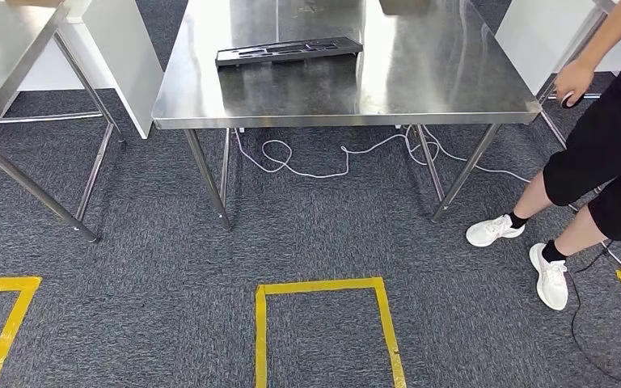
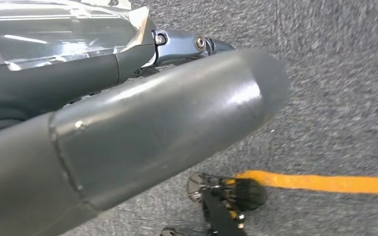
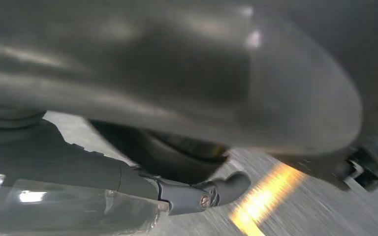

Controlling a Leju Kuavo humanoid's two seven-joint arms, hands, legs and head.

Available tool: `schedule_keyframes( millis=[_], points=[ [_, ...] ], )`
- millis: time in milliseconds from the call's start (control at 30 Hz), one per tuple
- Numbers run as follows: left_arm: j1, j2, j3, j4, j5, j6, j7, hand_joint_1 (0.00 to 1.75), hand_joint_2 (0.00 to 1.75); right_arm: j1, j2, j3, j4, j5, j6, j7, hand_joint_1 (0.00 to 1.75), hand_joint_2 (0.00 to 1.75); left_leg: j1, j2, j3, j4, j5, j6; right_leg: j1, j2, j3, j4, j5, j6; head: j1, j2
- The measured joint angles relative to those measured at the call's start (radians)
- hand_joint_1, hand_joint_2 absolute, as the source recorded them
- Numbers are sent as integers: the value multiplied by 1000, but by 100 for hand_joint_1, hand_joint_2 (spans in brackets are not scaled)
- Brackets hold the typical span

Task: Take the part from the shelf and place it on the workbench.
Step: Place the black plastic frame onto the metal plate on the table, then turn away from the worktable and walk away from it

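A flat, black, moulded plastic tray-like part [image 1: 289, 51], long and shallow with recessed pockets, lay on the polished stainless-steel workbench [image 1: 420, 81] near its left-centre, one end nearer the front edge than the other; no hand touched it in the head view. Judged from how it lay, the part was already set down on the bench and the placing looked done; no shelf appeared in these pictures.

The left hand [image 2: 142, 123] hung over grey carpet beside a yellow floor tape line [image 2: 325, 183]; its thick grey thumb crossed the left wrist view with a darker finger [image 2: 187, 44] above it, and something clear and glossy [image 2: 54, 34] lay against the fingers, though whether it was held I could not tell. The right hand [image 3: 187, 98] was blurred and close to the lens; whether its fingers were apart or closed I could not tell.

The part seemed light, thin and fairly stiff, likely to flex a little along its length; its smooth plastic would slip on the steel. A hold across the middle of its long edges, or at the raised rim, would probably keep it level.

A person in black shorts and white trainers [image 1: 606, 153] stood at the right, one hand [image 1: 572, 81] at the bench corner; white cable [image 1: 323, 158] lay looped beneath.
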Motion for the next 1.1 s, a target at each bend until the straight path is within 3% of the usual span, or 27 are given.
schedule_keyframes(
  millis=[33, 100, 133, 200, 233, 267, 333, 367, 400, 433, 467, 533, 567, 633, 700, 733, 767, 833, 867, 900, 967, 1000, 1033, 1100],
  points=[
    [-1, 1, 0, 0, 2, 0, 0, 0, 0, -6, -5, 12, 11, -10, 38, 34, 0, 0, 0, 2, -13, 7, 8, -7, -4, 0, 55, -80, 2, 6, 1, 0],
    [-2, 2, 0, 0, 6, 1, -2, 0, 0, -9, -14, 23, 30, -30, 97, 91, 0, 0, -2, 1, -27, 17, 23, -21, 0, 1, 128, -203, -22, -3, -1, 0],
    [-2, 2, 0, -1, 9, 2, -3, 0, 0, -7, -19, 27, 38, -38, 112, 112, 0, 0, -2, 1, -30, 19, 31, -26, 4, 2, 140, -230, -34, -12, -2, 0],
    [0, 3, 1, 0, 13, 7, -3, 0, 0, 0, -25, 32, 52, -46, 121, 135, 0, 0, 1, -1, -37, 25, 33, -34, 2, 0, 126, -228, -25, -31, -6, 0],
    [1, 3, 1, 0, 16, 9, -3, 0, 0, 1, -28, 33, 56, -48, 121, 140, 0, 0, 4, -2, -44, 41, 8, -37, 0, -2, 117, -226, -16, -43, -8, 0],
    [2, 2, 1, 0, 17, 11, -3, 0, 0, 2, -30, 34, 59, -49, 118, 143, 0, 0, 6, -4, -55, 77, -37, -41, -1, -4, 107, -226, -5, -57, -10, 0],
    [3, 2, 1, 0, 18, 11, -3, 0, 0, 0, -31, 35, 62, -49, 107, 140, 0, 0, 8, -6, -81, 200, -151, -45, 6, -6, 84, -224, 15, -75, -12, 0],
    [2, 1, 1, 0, 17, 11, -3, 0, 0, 0, -31, 35, 63, -48, 99, 136, 0, 0, 8, -7, -91, 268, -188, -46, 11, -8, 73, -222, 25, -80, -13, 0],
    [2, 1, 1, 0, 17, 10, -3, 0, 0, 0, -31, 36, 64, -47, 91, 131, 0, 0, 8, -7, -91, 316, -197, -46, 16, -9, 62, -220, 34, -82, -13, 0],
    [2, 1, 1, 0, 17, 10, -3, 0, 0, -1, -31, 37, 66, -46, 85, 125, 0, 0, 8, -7, -77, 333, -184, -43, 20, -11, 49, -215, 43, -82, -13, 0],
    [2, 1, 1, 0, 16, 10, -3, 0, 0, -1, -31, 38, 66, -43, 78, 119, 0, 0, 8, -7, -46, 313, -156, -38, 24, -11, 35, -209, 51, -81, -13, 0],
    [0, 0, 1, 0, 16, 10, -4, 0, 0, -3, -30, 40, 67, -39, 68, 106, 0, 0, 4, -12, 55, 190, -115, -24, 28, -10, 9, -197, 63, -76, -13, 0],
    [-1, 0, 1, 0, 16, 10, -4, 0, 0, -3, -29, 40, 67, -37, 63, 101, 0, 0, 2, -14, 105, 115, -115, -17, 31, -10, 1, -192, 69, -72, -12, 0],
    [-2, 0, 1, 0, 16, 10, -5, 0, 0, -5, -28, 41, 68, -36, 56, 97, 0, 0, -7, -18, 157, 25, -127, -9, 30, -12, -11, -187, 86, -57, -12, 0],
    [-3, -2, 1, 0, 16, 10, -6, 0, 0, -6, -29, 41, 70, -36, 52, 97, 0, 0, -11, -16, 150, 0, -117, -2, 27, -12, -25, -185, 97, -44, -12, 0],
    [-4, -3, 1, 1, 17, 10, -6, 0, 0, -7, -30, 41, 72, -36, 51, 96, 0, 0, -10, -15, 141, -8, -108, 5, 27, -11, -36, -174, 85, -44, -12, 0],
    [-4, -4, 1, 1, 17, 10, -7, 0, 0, -7, -30, 41, 73, -35, 51, 95, 0, 0, -8, -13, 130, -17, -98, 11, 27, -9, -51, -148, 57, -47, -11, 0],
    [-6, -5, 1, 1, 19, 10, -8, 0, 0, -8, -32, 41, 75, -33, 51, 92, 0, 0, -7, -8, 104, -21, -76, 20, 23, -5, -82, -44, -34, -58, -6, 0],
    [-5, -5, 1, 1, 19, 11, -8, 0, 0, -8, -33, 41, 76, -32, 53, 91, 0, 0, -7, -6, 90, -21, -64, 20, 20, -4, -91, 18, -68, -58, -3, 0],
    [-5, -5, 1, 1, 19, 11, -8, 0, 0, -9, -36, 41, 77, -31, 55, 94, 0, 0, -7, -3, 75, -20, -52, 18, 15, -3, -90, 68, -81, -50, -2, 0],
    [-5, -6, 1, 1, 19, 11, -6, 0, 0, -11, -40, 41, 79, -32, 62, 105, 0, 0, -5, 1, 42, -16, -28, 11, 6, -3, -53, 82, -44, -18, 0, 0],
    [-5, -7, 1, 1, 19, 11, -4, 0, 0, -12, -42, 41, 79, -33, 66, 112, 0, 0, -4, 1, 25, -11, -17, 6, 1, -3, -12, 40, -15, -2, 0, 0],
    [-6, -8, 1, 1, 18, 11, -3, 0, 0, -13, -44, 41, 80, -34, 69, 117, 0, 0, -3, 1, 9, -3, -8, 0, -3, -2, 40, -31, -3, 7, 0, 0],
    [-6, -8, 1, 1, 15, 11, -2, 0, 0, -12, -47, 41, 81, -37, 71, 125, 0, 0, -5, 0, -16, 13, 11, -13, 1, 2, 134, -181, -19, -1, 1, 0]
  ],
)
